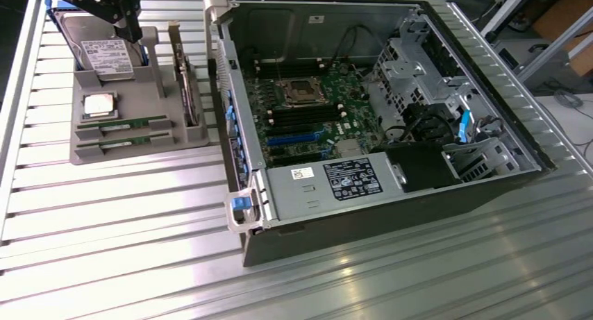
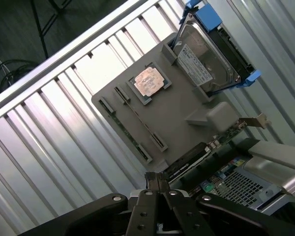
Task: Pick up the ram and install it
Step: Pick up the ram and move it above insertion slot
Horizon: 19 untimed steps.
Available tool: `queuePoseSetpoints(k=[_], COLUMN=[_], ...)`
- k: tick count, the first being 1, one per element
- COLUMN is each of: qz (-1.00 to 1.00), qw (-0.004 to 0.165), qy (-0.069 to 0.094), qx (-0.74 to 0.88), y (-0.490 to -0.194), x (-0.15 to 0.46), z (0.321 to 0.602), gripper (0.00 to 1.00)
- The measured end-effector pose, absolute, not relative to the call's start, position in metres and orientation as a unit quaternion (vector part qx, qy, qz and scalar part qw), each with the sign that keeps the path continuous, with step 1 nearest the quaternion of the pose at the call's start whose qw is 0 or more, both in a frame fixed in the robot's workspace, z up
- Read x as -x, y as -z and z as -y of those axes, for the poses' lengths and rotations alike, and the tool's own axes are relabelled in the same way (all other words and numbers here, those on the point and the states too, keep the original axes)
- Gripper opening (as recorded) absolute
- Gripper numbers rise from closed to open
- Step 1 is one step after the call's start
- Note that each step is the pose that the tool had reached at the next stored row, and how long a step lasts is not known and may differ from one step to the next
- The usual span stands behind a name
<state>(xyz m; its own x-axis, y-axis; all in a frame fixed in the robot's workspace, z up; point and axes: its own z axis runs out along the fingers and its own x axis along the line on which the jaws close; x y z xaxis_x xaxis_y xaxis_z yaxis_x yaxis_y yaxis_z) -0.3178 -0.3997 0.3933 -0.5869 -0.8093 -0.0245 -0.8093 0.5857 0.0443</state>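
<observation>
Ribbed aluminium worktop (image 1: pixel 111 216) carries everything. Closest to me, my tool (image 2: pixel 159 178) is clenched tight with nothing between its fingers, and it hangs above the grey tray (image 2: pixel 179 110). Just past its tips, one ram stick (image 2: pixel 126 132) and its twin (image 2: pixel 140 119) lie side by side in slots along one edge of that tray, untouched and clear of my tool. Further along sits the square processor chip (image 2: pixel 150 81), then the hard drive (image 2: pixel 206 61) in blue brackets. Beside the tray, on the exterior view's right, lies the open computer case (image 1: pixel 371 223).
</observation>
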Motion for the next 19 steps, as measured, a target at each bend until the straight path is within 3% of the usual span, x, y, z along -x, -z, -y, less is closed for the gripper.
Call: queuePoseSetpoints(k=[19], qz=[-0.870], qw=[0.000], qy=[-0.025], qx=[0.493], y=[-0.3933], x=[0.3178], z=[0.3997], gripper=[0.11])
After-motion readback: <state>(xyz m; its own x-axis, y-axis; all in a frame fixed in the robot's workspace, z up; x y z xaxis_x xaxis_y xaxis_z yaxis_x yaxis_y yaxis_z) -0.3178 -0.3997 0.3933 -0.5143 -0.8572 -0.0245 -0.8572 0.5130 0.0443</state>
